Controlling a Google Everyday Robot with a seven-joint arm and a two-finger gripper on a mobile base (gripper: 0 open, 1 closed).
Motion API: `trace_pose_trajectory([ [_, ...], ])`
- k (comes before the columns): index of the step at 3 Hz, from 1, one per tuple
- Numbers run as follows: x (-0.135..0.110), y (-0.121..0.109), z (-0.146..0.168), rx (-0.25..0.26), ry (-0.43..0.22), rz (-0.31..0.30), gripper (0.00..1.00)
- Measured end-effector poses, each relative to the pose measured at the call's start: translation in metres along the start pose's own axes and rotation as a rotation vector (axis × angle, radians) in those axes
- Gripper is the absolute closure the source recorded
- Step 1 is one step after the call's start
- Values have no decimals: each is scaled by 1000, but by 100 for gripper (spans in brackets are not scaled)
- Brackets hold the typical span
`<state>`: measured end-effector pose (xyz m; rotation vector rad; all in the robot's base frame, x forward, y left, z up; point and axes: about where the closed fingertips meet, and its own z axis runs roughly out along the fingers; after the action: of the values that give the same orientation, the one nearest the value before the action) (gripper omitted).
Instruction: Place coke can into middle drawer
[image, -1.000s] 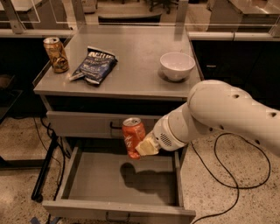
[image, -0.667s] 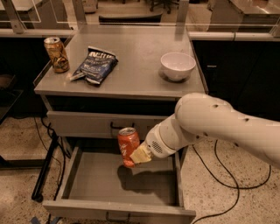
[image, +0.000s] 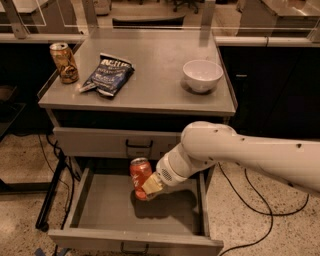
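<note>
The coke can (image: 139, 175) is red with a silver top and is held upright over the open middle drawer (image: 100, 212). My gripper (image: 148, 187) is shut on the can's right side, with a pale finger pad showing against it. The can hangs over the drawer's middle, close above the grey floor. The white arm comes in from the right and covers the drawer's right rear corner. The drawer is pulled fully out, its front edge at the bottom of the view.
The closed upper drawer front (image: 100, 142) is just above. On the cabinet top stand a brown-gold can (image: 64, 62), a dark blue chip bag (image: 107, 74) and a white bowl (image: 202, 75). Black cables (image: 55, 180) hang at the cabinet's left and run on the floor at right.
The gripper has carried the can down and slightly to the left, from beside the upper drawer front to deeper inside the open drawer.
</note>
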<state>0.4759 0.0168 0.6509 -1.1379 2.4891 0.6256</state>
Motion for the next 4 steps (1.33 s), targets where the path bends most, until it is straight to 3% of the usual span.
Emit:
trace_pose_trajectory([
  [1, 0, 0, 0, 0, 0, 0, 100],
  [4, 40, -32, 92, -68, 106, 162, 100],
])
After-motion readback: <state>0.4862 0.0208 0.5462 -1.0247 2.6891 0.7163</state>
